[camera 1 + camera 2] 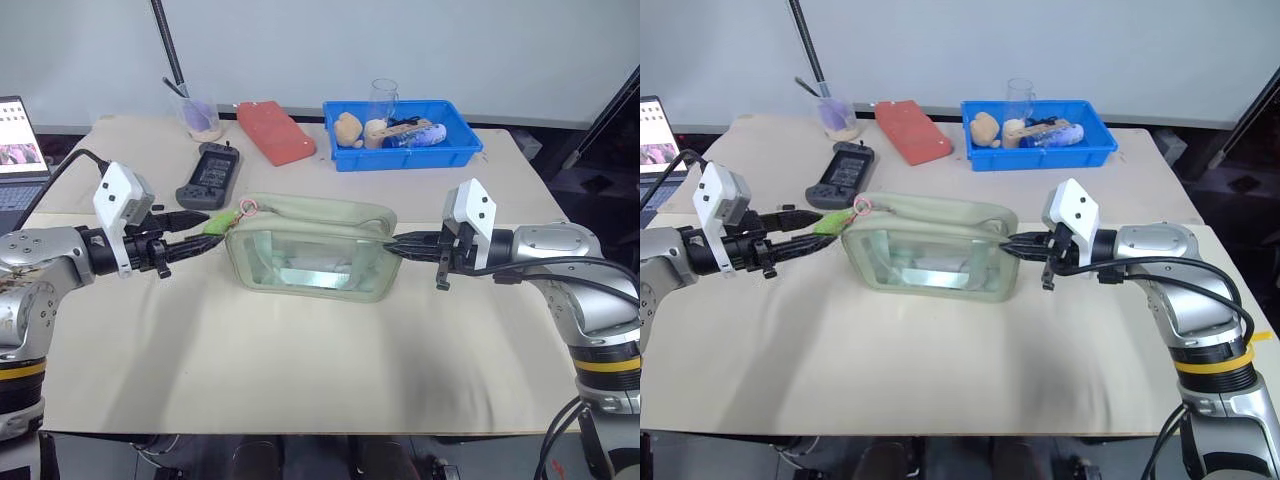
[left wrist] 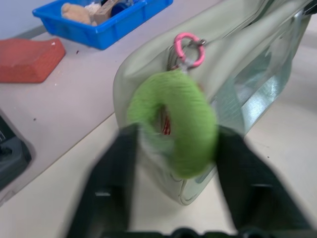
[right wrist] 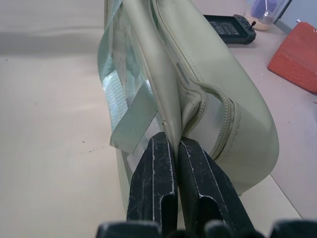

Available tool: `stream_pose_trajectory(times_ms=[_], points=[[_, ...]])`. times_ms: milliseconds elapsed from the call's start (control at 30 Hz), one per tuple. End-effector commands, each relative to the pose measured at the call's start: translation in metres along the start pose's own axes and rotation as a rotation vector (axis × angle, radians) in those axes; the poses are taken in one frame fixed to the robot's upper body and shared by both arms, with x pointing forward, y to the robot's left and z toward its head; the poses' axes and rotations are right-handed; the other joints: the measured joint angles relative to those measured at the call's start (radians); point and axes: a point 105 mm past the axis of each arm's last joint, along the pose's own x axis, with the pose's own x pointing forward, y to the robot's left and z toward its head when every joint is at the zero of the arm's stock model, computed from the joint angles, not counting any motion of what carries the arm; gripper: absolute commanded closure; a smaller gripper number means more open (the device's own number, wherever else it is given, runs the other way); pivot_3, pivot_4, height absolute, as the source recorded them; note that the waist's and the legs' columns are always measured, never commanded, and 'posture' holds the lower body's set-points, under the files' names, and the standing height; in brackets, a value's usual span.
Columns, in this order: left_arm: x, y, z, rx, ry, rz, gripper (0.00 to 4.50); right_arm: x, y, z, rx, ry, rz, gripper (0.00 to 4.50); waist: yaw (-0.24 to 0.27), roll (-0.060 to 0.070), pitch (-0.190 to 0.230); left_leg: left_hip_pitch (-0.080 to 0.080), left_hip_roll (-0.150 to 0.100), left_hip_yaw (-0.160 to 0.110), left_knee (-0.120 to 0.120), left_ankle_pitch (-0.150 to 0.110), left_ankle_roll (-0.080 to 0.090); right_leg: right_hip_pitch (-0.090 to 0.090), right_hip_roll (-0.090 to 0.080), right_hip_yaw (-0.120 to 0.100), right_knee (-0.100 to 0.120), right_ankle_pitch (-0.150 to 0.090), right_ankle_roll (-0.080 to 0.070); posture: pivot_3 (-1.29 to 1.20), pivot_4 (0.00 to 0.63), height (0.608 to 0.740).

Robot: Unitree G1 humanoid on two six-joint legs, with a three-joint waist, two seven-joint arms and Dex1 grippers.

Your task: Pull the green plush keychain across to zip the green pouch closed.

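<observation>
Jaws flank lime green plush keychain; fuzzy loop

No text, label or number can be read on anything here.

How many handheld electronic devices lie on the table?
1: a dark handheld device lies behind the green pouch's left end, beside the red block. Others may be hidden.

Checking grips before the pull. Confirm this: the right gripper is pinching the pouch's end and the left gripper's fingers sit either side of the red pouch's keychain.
One slip: the keychain hangs from the green pouch, not a red one, as the left wrist view shows. The right gripper does pinch its end, and the left gripper straddles the keychain.
</observation>
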Motion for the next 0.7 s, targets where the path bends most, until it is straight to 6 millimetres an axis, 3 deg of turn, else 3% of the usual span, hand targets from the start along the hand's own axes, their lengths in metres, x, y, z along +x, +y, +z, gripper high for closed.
stream_pose_trajectory(times_ms=[33,67,167,300,400,500,633,667,700], points=[[-0.002,0.001,0.017,0.037,-0.044,-0.011,4.24,-0.001,-0.001,0.014,-0.049,-0.029,-0.013,4.5,0.0,0.0,0.0,0.0,0.0,0.0,0.0,0.0,0.0,0.0,0.0,0.0,0.0,0.0,0.0,0.0,0.15,0.74],[-0.002,0.003,0.023,0.038,-0.06,-0.01,4.45,-0.002,-0.001,0.014,-0.049,-0.028,-0.016,4.5,0.0,0.0,0.0,0.0,0.0,0.0,0.0,0.0,0.0,0.0,0.0,0.0,0.0,0.0,0.0,0.0,0.15,0.74],[0.001,0.002,0.045,0.084,-0.091,-0.042,4.45,-0.002,-0.003,0.012,-0.051,-0.019,-0.028,4.5,0.001,0.0,0.0,0.0,0.0,0.0,0.0,0.0,0.0,0.0,0.0,0.0,0.0,0.0,0.0,0.0,0.15,0.74],[0.021,-0.011,0.073,0.2,-0.133,-0.126,4.45,-0.001,-0.005,0.011,-0.055,-0.017,-0.033,4.5,0.004,0.0,0.0,0.0,-0.001,0.0,0.0,0.0,0.0,0.001,0.0,0.0,0.0,0.002,0.003,0.0,0.15,0.74],[0.039,-0.02,0.074,0.285,-0.115,-0.173,4.45,0.001,-0.005,0.013,-0.06,-0.024,-0.031,4.5,0.002,0.0,0.0,0.0,-0.001,0.0,0.0,0.0,0.0,0.001,0.0,0.0,0.0,0.003,0.005,0.0,0.15,0.74],[0.055,-0.021,0.061,0.343,-0.074,-0.2,4.45,0.002,-0.005,0.015,-0.064,-0.028,-0.027,4.5,-0.001,0.0,0.0,0.0,0.0,0.0,0.0,0.0,0.0,0.001,0.001,0.0,0.0,0.003,0.005,0.0,0.15,0.74],[0.061,-0.015,0.053,0.359,-0.064,-0.203,4.45,0.001,-0.005,0.014,-0.066,-0.026,-0.037,4.5,-0.003,0.0,0.0,0.0,0.0,-0.001,0.0,0.0,0.0,0.0,0.001,0.0,0.0,0.004,0.006,0.0,0.15,0.74],[0.06,-0.013,0.053,0.357,-0.068,-0.207,3.74,0.001,-0.004,0.013,-0.065,-0.024,-0.039,4.5,-0.002,0.0,0.0,0.0,0.0,-0.001,0.0,0.0,0.0,0.0,0.001,0.0,0.0,0.003,0.006,0.0,0.15,0.74],[0.06,-0.013,0.053,0.357,-0.07,-0.21,3.46,0.001,-0.004,0.012,-0.065,-0.023,-0.04,4.5,-0.001,0.0,0.0,0.0,0.0,-0.001,0.0,0.0,0.0,0.0,0.001,0.0,0.0,0.004,0.006,0.0,0.15,0.74]])
